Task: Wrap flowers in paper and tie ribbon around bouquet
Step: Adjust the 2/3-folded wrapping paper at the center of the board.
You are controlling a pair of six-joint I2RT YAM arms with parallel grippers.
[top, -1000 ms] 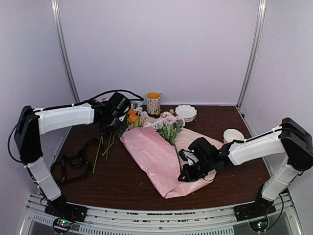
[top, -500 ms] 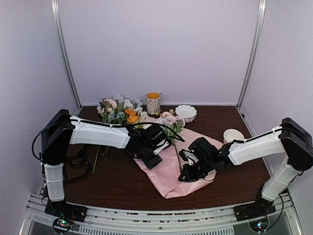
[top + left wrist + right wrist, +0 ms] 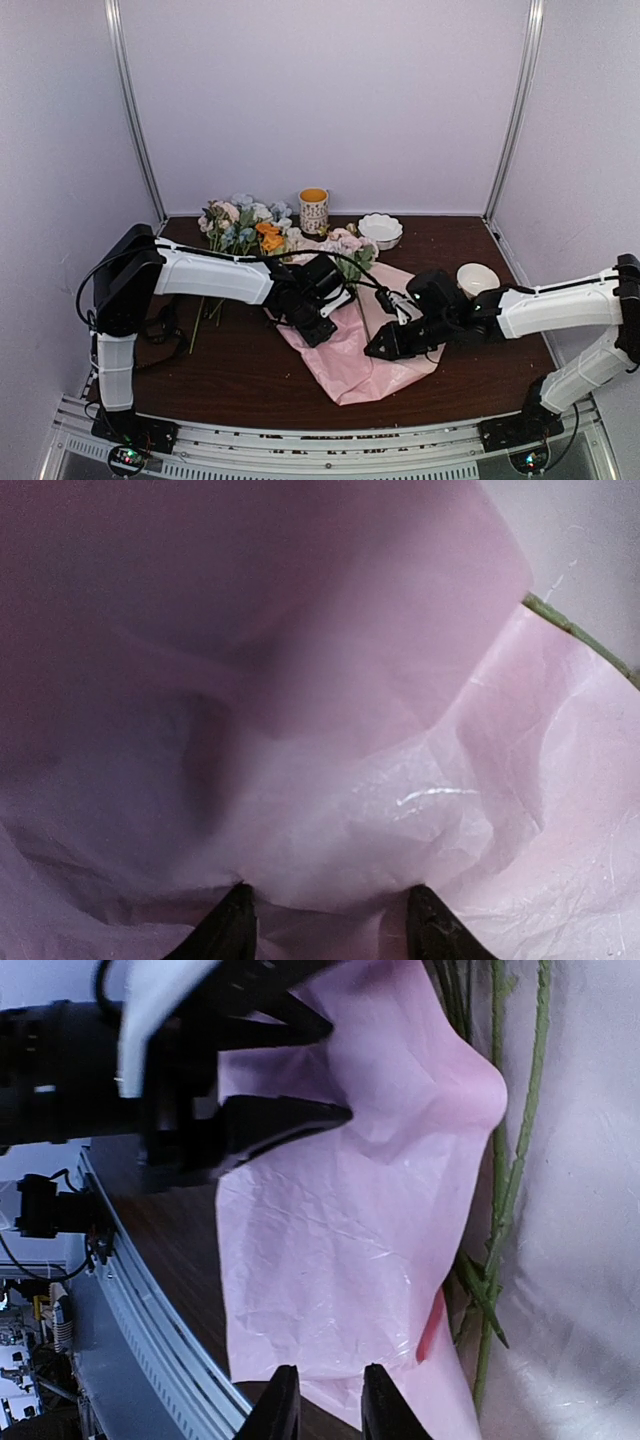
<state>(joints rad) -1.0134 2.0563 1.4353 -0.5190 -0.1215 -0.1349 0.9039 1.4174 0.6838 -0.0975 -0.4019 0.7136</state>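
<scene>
The pink paper [image 3: 352, 355] lies mid-table, its left flap folded over toward the right. Flowers [image 3: 345, 250] rest on it, with green stems [image 3: 515, 1160] running along the sheet; one stem [image 3: 580, 635] shows at the paper's edge. My left gripper [image 3: 305, 325] [image 3: 330, 925] is open, with a paper fold bulging between its spread fingers. My right gripper [image 3: 383, 347] [image 3: 325, 1405] is open by a narrow gap at the paper's near edge. The black ribbon [image 3: 165, 328] lies at the left, partly behind my left arm. No cone-shaped bouquet is in view.
A second bunch of loose flowers [image 3: 240, 222] lies at the back left. A patterned mug [image 3: 313, 210] and a white bowl [image 3: 380, 230] stand at the back. Another white bowl [image 3: 477, 277] sits close behind my right arm.
My left arm swung from the back-left flowers to the paper and pushed its left flap over to the right. My right jaws parted slightly, and that gripper rose a little.
</scene>
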